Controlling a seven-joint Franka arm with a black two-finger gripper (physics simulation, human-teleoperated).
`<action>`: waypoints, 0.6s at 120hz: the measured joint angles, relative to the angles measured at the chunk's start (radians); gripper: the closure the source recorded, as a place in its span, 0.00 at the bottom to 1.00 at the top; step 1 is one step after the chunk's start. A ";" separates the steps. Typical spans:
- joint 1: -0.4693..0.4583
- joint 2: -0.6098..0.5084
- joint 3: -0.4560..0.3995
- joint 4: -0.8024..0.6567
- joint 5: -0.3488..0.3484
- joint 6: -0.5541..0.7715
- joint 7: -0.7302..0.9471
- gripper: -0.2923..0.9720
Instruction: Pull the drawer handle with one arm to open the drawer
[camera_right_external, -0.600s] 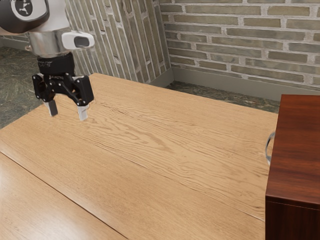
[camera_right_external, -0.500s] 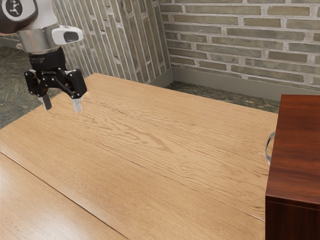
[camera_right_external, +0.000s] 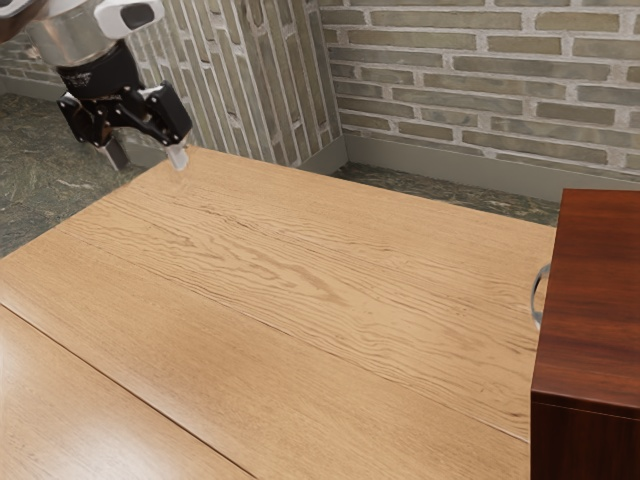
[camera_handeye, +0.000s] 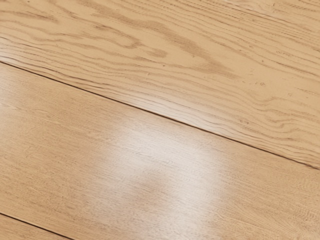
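Our black two-finger pincer (camera_right_external: 148, 156) hangs over the corner of the light oak plank tabletop (camera_right_external: 300, 300) farthest from the dark red-brown wooden drawer cabinet (camera_right_external: 595, 300). It is well apart from the cabinet, tilted, with its fingers spread and unloaded.

Edges: the tabletop's back edge runs from below the pincer toward the cabinet. Beyond that edge lie a strip of dark mottled stone floor (camera_right_external: 440, 188) and the grey brick wall (camera_right_external: 480, 70). Open wood grain runs the whole way from the pincer to the cabinet, crossed by one long plank seam. The wrist view looks down on that same tabletop (camera_handeye: 160, 175), with seams and a pale glare patch.

Task thing: a grey metal loop handle (camera_right_external: 539, 296) sits upright on the cabinet face turned toward the pincer, just above the tabletop. The cabinet has a glossy reddish grain, a flat top and a darker front below. We cannot tell the drawer's outline from this side.

Count: one cabinet, one handle, one pincer with two fingers, one tabletop.
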 joint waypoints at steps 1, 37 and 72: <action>-0.007 -0.010 -0.001 0.003 0.000 0.001 0.000 0.25; 0.063 0.057 -0.065 -0.009 -0.002 0.012 -0.016 0.25; 0.051 0.097 -0.103 -0.063 -0.062 0.038 -0.027 0.25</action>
